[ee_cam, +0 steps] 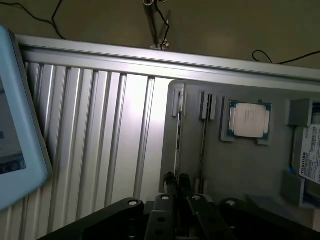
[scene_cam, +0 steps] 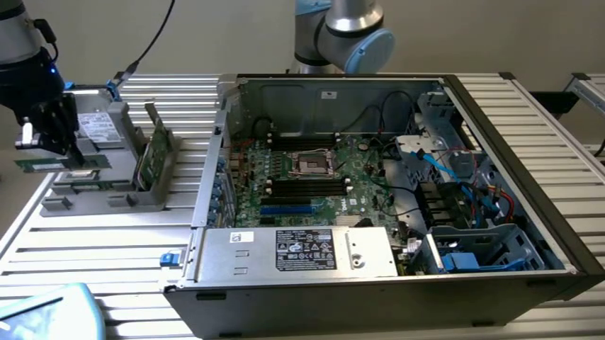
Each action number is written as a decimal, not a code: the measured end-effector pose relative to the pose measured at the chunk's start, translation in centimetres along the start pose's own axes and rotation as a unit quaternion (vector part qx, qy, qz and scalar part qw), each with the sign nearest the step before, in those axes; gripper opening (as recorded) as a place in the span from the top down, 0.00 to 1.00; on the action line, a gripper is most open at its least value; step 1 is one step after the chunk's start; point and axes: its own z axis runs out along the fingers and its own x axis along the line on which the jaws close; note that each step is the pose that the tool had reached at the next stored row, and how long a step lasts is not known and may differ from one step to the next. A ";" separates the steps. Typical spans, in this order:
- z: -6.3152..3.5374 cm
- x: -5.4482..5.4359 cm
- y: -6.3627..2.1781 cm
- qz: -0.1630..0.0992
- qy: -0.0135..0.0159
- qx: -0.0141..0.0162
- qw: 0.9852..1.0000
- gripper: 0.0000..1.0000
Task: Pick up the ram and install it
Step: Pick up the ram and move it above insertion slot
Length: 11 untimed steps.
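Ram (scene_cam: 45, 164): slim green stick, clamped edge-on in gripper (ee_cam: 177, 179), fingers closed onto it, above grey tray (scene_cam: 95, 190); best held level, lifted straight.

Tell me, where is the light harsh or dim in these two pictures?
Wrist view: strong glare on the ribbed table, while the gripper sits dark in shadow. Exterior view: even light overall, the computer case shadowed inside, a blue glow on the arm above the gripper holding the ram.
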 end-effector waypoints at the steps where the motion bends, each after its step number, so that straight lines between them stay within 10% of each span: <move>1: -0.29 0.1 -0.31 0.000 -0.001 0.000 1.000 0.86; 11: -2.86 2.0 -2.47 0.000 -0.011 0.001 1.000 0.86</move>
